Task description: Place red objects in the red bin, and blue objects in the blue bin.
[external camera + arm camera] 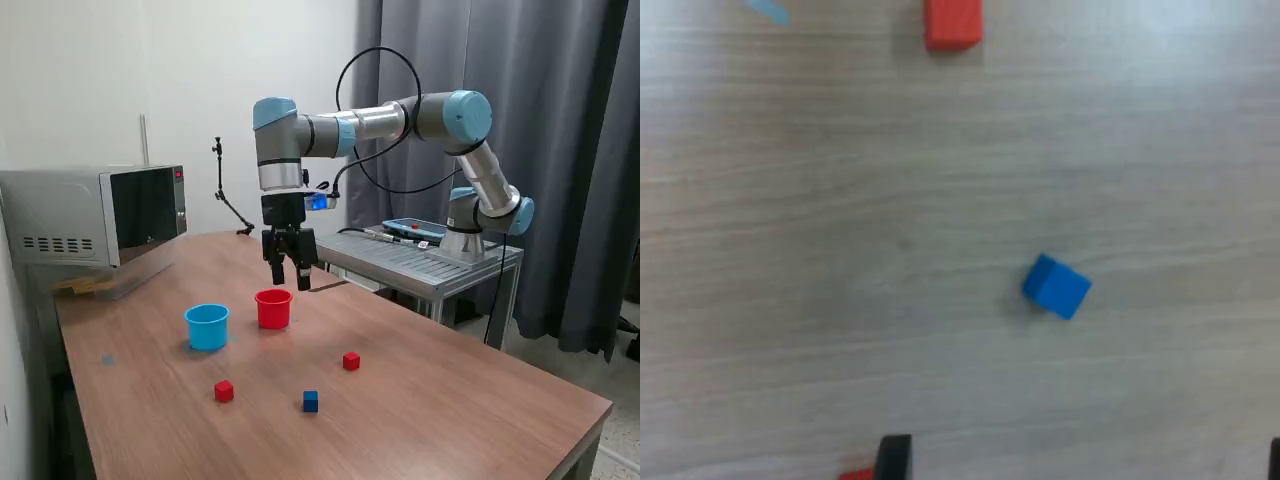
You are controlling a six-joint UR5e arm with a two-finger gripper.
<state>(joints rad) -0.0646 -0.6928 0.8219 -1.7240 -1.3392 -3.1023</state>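
My gripper (291, 280) hangs open and empty high above the table, in front of the red cup (273, 309). The light blue cup (207, 327) stands beside it, toward the exterior view's left. Two small red cubes (224, 391) (351, 361) and one dark blue cube (310, 401) lie on the table in front of the cups. A second blue cube is not visible. The wrist view shows the blue cube (1057, 286), one red cube (953, 25) and a dark fingertip (894, 458) with a red sliver beside it.
The wooden table (420, 400) carries a microwave (95, 215) at the exterior view's back left. A metal stand (430, 262) holds the arm's base at the back right. A thin black stand (228, 195) rises behind the table. Dark curtains hang behind.
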